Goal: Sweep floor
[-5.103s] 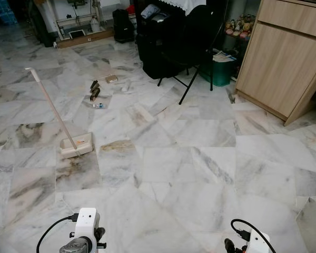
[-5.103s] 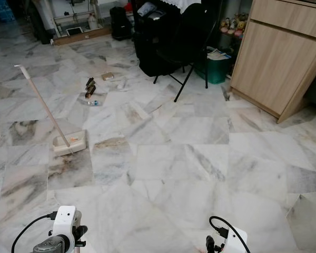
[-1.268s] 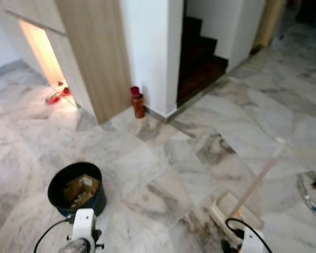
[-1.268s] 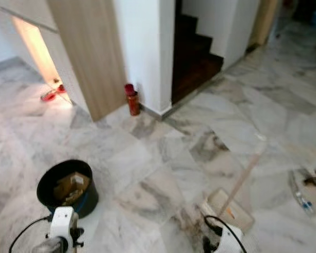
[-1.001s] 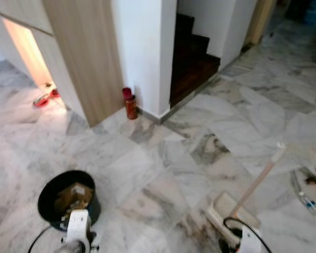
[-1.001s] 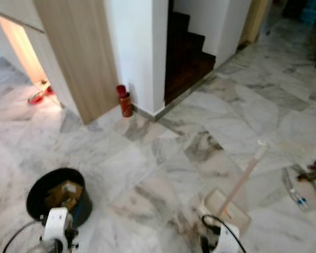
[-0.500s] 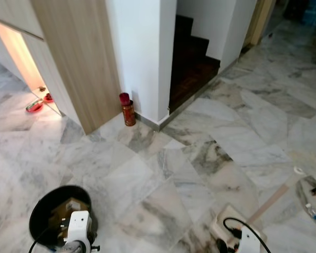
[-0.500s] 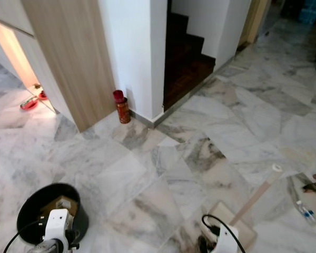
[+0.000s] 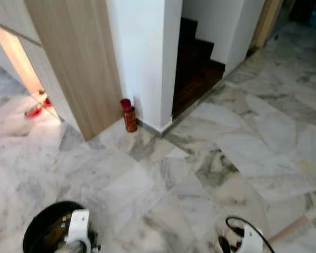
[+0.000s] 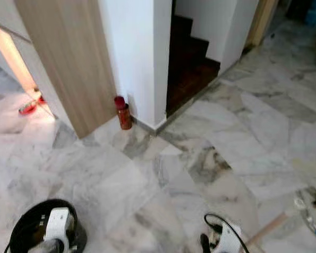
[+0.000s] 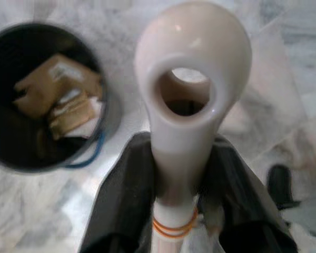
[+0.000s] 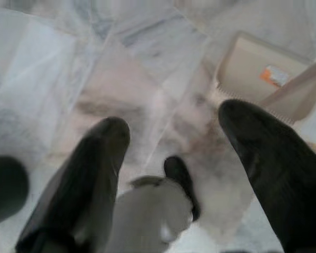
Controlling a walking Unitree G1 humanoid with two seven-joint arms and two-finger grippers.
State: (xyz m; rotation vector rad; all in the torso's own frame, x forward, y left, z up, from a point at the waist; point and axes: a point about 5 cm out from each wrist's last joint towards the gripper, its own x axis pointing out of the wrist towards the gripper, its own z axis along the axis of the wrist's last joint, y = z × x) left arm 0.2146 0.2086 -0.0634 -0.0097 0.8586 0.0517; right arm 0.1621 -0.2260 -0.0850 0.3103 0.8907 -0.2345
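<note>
We see the round black bin [image 11: 21,142] holding crumpled brown cardboard scraps [image 11: 58,97] at ten o'clock from our left gripper [image 11: 184,179], whose jaws clamp the cream plastic broom handle [image 11: 192,79]; our right gripper [image 12: 174,158] hangs with jaws apart above the beige dustpan [image 12: 258,74].

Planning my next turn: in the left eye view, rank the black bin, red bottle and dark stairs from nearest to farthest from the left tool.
1. Black bin: right beside the left tool, low on the left.
2. Red bottle: ahead, at the white wall's foot.
3. Dark stairs: farthest, behind that wall, to the right.
</note>
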